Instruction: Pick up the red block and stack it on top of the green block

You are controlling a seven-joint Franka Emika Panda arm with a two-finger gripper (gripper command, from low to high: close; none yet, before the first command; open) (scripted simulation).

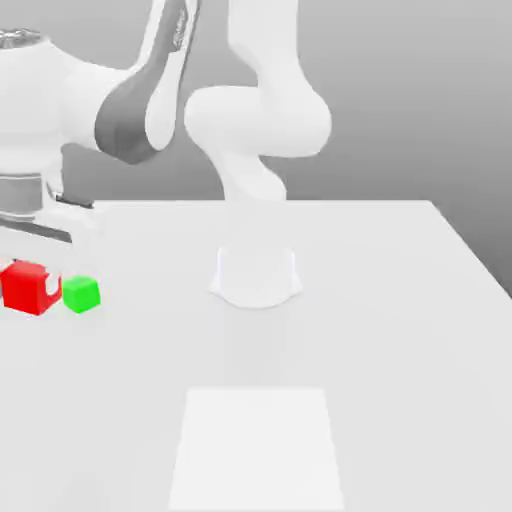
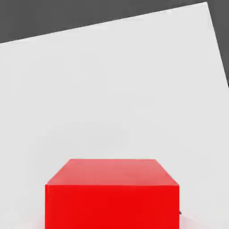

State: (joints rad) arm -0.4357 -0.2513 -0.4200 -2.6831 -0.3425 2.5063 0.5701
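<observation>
Two plain cubes catch our eye toward the exterior view's left, both smooth, flat-faced and unmarked. We see the red block [image 1: 27,287] between the fingers of the gripper [image 1: 29,281], which is closed on it, a pale fingertip overlapping one side. Just beside it sits the green block [image 1: 81,293], bright and a little smaller, on the smooth, pale grey table [image 1: 390,330]. We cannot tell whether the red one touches the tabletop. Nearer the exterior view's lower edge, we notice a flat, whitish four-sided patch [image 1: 256,450] with straight edges.
</observation>
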